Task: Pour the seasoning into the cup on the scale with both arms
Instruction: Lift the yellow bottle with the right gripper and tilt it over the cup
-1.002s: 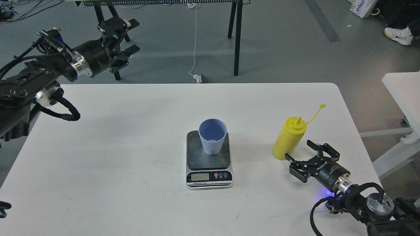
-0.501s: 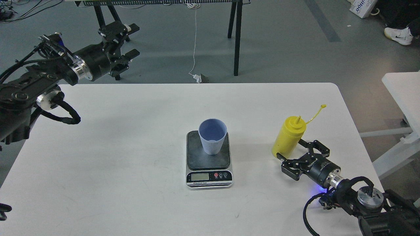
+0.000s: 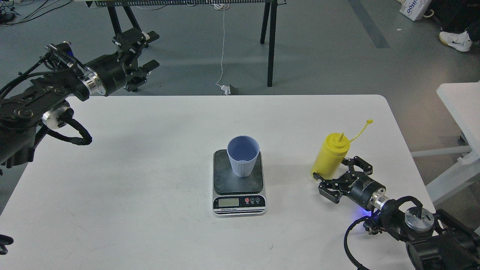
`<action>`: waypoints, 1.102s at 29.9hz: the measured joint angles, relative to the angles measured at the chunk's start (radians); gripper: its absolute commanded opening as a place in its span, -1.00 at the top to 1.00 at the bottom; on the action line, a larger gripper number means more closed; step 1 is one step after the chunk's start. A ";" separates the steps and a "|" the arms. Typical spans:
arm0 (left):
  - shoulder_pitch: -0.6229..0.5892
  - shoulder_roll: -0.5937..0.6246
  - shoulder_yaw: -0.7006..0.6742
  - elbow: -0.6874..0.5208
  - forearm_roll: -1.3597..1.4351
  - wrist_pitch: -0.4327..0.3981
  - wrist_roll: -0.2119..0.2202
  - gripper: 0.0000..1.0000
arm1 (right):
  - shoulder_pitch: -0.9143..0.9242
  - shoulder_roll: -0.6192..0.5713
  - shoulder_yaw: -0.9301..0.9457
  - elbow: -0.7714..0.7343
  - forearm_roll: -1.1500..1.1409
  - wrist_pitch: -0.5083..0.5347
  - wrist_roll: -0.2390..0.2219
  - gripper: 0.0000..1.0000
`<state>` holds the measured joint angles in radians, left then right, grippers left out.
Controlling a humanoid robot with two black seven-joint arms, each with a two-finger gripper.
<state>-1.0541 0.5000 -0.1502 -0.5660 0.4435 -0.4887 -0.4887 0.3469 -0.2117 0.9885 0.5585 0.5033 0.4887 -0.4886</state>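
A light-blue ribbed cup (image 3: 243,155) stands upright on the dark platform of the scale (image 3: 239,189) near the middle of the white table. The yellow seasoning bottle (image 3: 330,155) stands upright to the right, its cap hanging open on a thin tether. My right gripper (image 3: 333,170) is open, its fingers on either side of the bottle's base, not closed on it. My left gripper (image 3: 144,50) is open and empty, raised beyond the table's far left edge.
The white table (image 3: 150,168) fills most of the view. A second white table (image 3: 459,112) stands at the right. Black table legs (image 3: 270,41) and a white cable (image 3: 223,45) are on the floor behind.
My right gripper has moved forward and left until its open fingers straddle the bottle's base. My left arm has shifted slightly down. Cup, scale and bottle have not moved.
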 measured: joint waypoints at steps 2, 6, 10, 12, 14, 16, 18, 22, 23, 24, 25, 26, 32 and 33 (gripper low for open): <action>0.001 -0.001 0.000 -0.001 0.000 0.000 0.000 -0.81 | 0.002 0.000 0.000 0.000 -0.001 0.000 0.000 0.93; 0.006 -0.001 0.000 -0.001 0.000 0.000 0.000 -0.81 | 0.039 -0.008 -0.022 -0.006 -0.030 0.000 0.000 0.97; 0.010 -0.004 0.000 -0.002 0.000 0.000 0.000 -0.81 | 0.096 -0.013 -0.045 -0.049 -0.060 0.000 0.000 0.98; 0.012 -0.004 0.000 -0.001 0.000 0.000 0.000 -0.81 | 0.135 -0.014 -0.049 -0.066 -0.069 0.000 0.000 0.98; 0.014 -0.005 -0.001 -0.002 -0.001 0.000 0.000 -0.81 | 0.181 -0.021 -0.051 -0.071 -0.094 0.000 0.000 0.98; 0.015 -0.005 -0.002 -0.001 -0.002 0.000 0.000 -0.81 | 0.254 -0.047 -0.052 -0.071 -0.150 -0.009 -0.001 0.98; 0.015 -0.005 -0.003 -0.001 -0.004 0.000 0.000 -0.81 | 0.343 -0.072 -0.058 -0.067 -0.228 -0.060 0.000 0.98; 0.022 -0.005 -0.009 -0.001 -0.008 0.000 0.000 -0.81 | 0.559 -0.083 -0.115 -0.056 -0.428 -0.199 0.000 0.98; 0.024 -0.006 -0.015 -0.001 -0.009 0.000 0.000 -0.81 | 0.600 -0.080 -0.135 -0.050 -0.472 -0.223 0.000 0.98; 0.028 -0.006 -0.024 0.000 -0.009 0.000 0.000 -0.81 | 0.645 -0.076 -0.161 -0.039 -0.526 -0.251 0.000 0.98; 0.032 -0.006 -0.036 0.000 -0.009 0.000 0.000 -0.81 | 0.686 -0.071 -0.191 -0.022 -0.582 -0.281 0.000 0.98; 0.037 -0.006 -0.047 0.000 -0.009 0.000 0.000 -0.81 | 0.715 -0.065 -0.217 -0.005 -0.631 -0.307 0.000 0.98; 0.070 -0.005 -0.118 0.001 -0.006 0.000 0.000 -0.81 | 0.814 0.025 -0.401 0.207 -0.977 -0.426 0.000 0.98; 0.075 -0.005 -0.125 0.001 -0.005 0.000 0.000 -0.81 | 0.817 0.032 -0.425 0.242 -1.030 -0.431 0.000 0.98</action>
<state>-0.9794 0.4954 -0.2754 -0.5648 0.4383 -0.4888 -0.4888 1.1643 -0.1797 0.5637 0.8003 -0.5265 0.0573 -0.4886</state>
